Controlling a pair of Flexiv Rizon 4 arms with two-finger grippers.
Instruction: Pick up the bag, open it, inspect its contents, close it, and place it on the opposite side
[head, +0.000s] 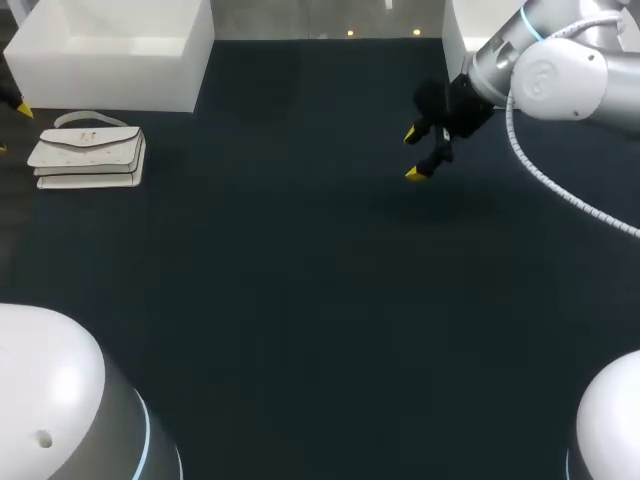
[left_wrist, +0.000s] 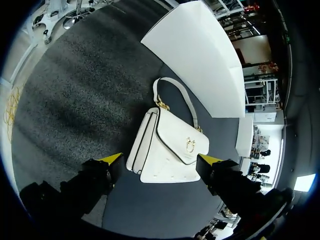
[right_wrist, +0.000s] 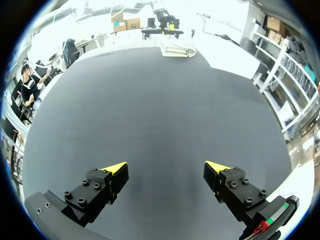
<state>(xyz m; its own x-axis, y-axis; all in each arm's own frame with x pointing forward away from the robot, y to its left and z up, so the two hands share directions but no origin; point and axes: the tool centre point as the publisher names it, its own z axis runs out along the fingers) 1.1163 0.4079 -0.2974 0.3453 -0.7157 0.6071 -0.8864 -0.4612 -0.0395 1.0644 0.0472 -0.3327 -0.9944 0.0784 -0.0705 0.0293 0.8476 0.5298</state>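
Note:
A white handbag (head: 88, 155) with a gold clasp and a short handle lies flat on the dark table at the far left. My left gripper (head: 10, 128) shows only its yellow tips at the view's left edge, beside the bag. In the left wrist view the left gripper (left_wrist: 161, 159) stands open just above the bag (left_wrist: 170, 147), which lies ahead of and between its fingers, untouched. My right gripper (head: 413, 154) hangs open and empty over the back right of the table. From the right gripper (right_wrist: 166, 167) the bag (right_wrist: 177, 49) is far ahead.
A white box (head: 115, 50) stands at the back left, right behind the bag; it is also in the left wrist view (left_wrist: 200, 55). Another white box (head: 478, 25) stands at the back right. My arms' white bases (head: 50, 400) (head: 610, 420) fill the near corners.

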